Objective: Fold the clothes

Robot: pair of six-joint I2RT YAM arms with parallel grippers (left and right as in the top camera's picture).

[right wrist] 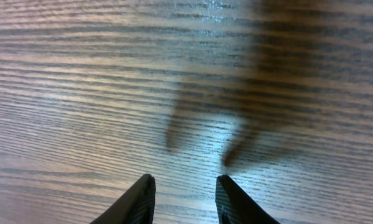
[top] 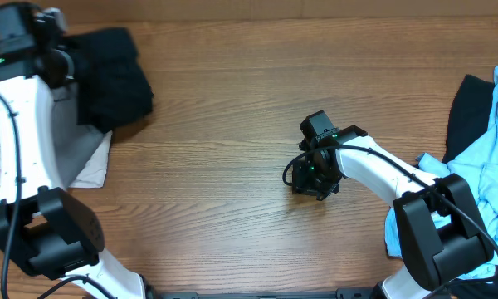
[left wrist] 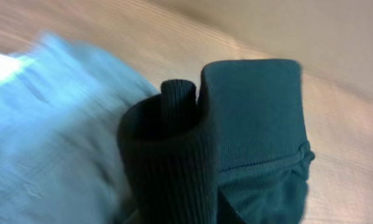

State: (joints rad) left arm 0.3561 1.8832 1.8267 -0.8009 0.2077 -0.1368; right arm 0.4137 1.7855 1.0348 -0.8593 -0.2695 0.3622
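Black shirt (top: 116, 75) bunched at the table's (top: 232, 100) far-left corner beneath the left gripper (top: 46, 50), whose jaws I cannot tell; the right gripper (right wrist: 183, 186) has its jaws narrowly parted, empty.

Overhead view: illumination is even and diffuse from above. The tabletop (top: 232, 124) grain is sharp, and cast shadows are faint and soft-edged. The black garment (top: 112, 75) renders as a near-featureless dark mass.

Left wrist view: heavy motion blur smears the pale grey fabric (left wrist: 56, 137), which shows a blue tint. A white overexposed patch sits at the upper left edge. The black garment's ribbing is moderately sharp, and the tabletop behind is out of focus.

Right wrist view: the grain is sharp, with a glare patch at centre. The right fingers (right wrist: 143, 199) cast a dark, soft shadow upward and to the right.
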